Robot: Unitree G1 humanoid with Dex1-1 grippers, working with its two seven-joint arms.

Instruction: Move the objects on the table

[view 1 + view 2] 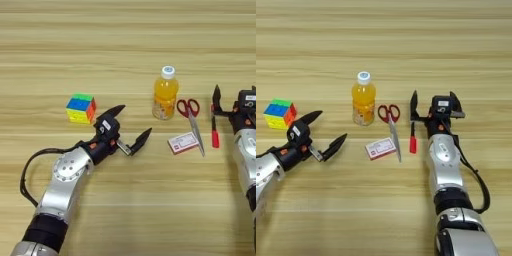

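The multicoloured puzzle cube (81, 108) sits at the left of the table (125, 45). My left gripper (129, 126) is open just right of the cube and a little nearer me, with nothing between its fingers. Mid-table the orange juice bottle (363, 100) stands upright. To its right lie the red-handled scissors (390, 120) and, nearer me, the red-and-white card packet (380, 148). The red pen (412, 140) lies right of the scissors. My right gripper (435, 102) is open with its fingers wide apart, one fingertip (414, 102) at the pen's far end.
Both forearms reach in from the near edge, the left arm (65, 180) from the lower left and the right arm (446, 170) from the lower right. Bare wood stretches across the far half of the table.
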